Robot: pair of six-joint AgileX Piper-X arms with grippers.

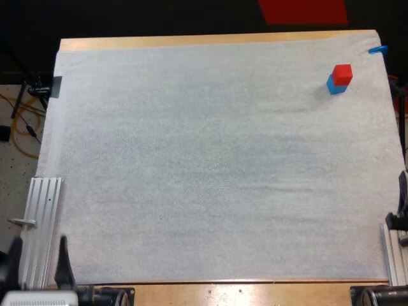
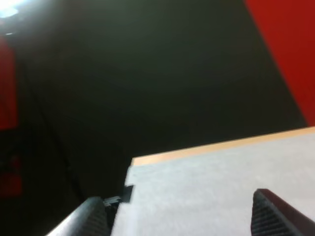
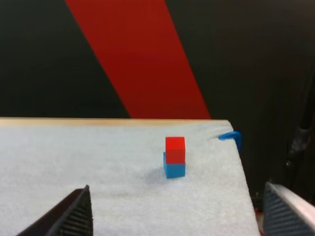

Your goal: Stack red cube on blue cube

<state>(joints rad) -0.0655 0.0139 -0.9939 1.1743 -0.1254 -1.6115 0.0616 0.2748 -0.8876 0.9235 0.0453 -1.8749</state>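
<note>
The red cube sits on top of the blue cube near the far right corner of the white mat. In the right wrist view the same red cube rests squarely on the blue cube, well ahead of my right gripper. That gripper's fingers stand wide apart with nothing between them. My left gripper is open too, over the mat's near left corner. In the high view the left gripper is pulled back at the near left edge, far from the cubes.
An aluminium rail lies along the mat's near left edge, and another rail along the near right edge. A bare wooden table strip runs along the front. Beyond the table's left side are floor and cables.
</note>
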